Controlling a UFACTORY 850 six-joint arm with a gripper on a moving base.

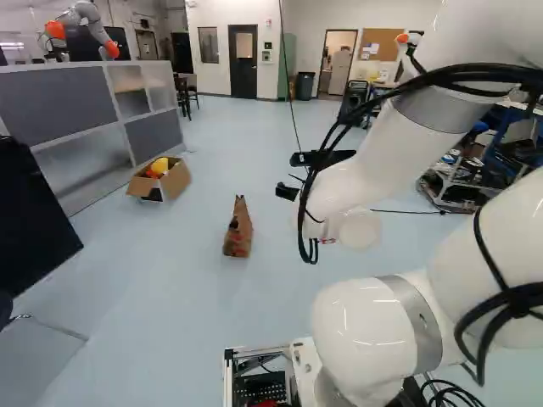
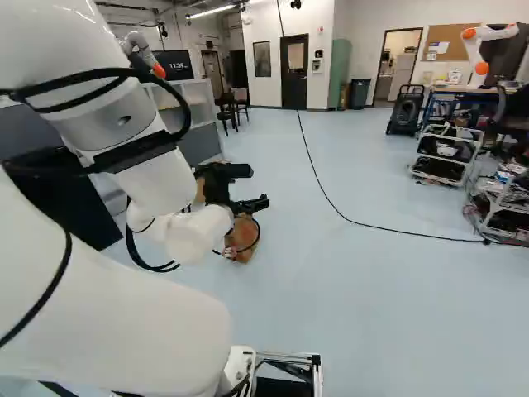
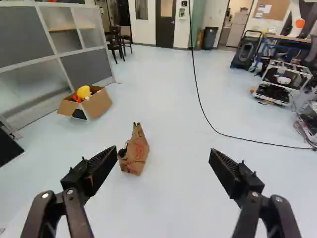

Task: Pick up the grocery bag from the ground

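The brown paper grocery bag [image 1: 238, 231] stands on the pale floor, its top narrowing to a peak. In the right base view the bag [image 2: 241, 240] is partly hidden behind the wrist and gripper. My gripper [image 1: 299, 174] is up in the air, right of the bag in the left base view; the gripper [image 2: 240, 188] shows dark in the right base view. In the wrist view the gripper [image 3: 163, 161] has its fingers wide apart with nothing between them, and the bag [image 3: 134, 151] lies ahead of them, nearer one finger, not touched.
An open cardboard box [image 3: 85, 103] with yellow and orange things sits by a grey partition [image 3: 29, 44]. A black cable [image 3: 208, 121] runs across the floor. Carts [image 2: 446, 157] stand at the right of the right base view. Another robot [image 1: 83, 25] is behind the partition, another robot [image 2: 483, 45] farther right.
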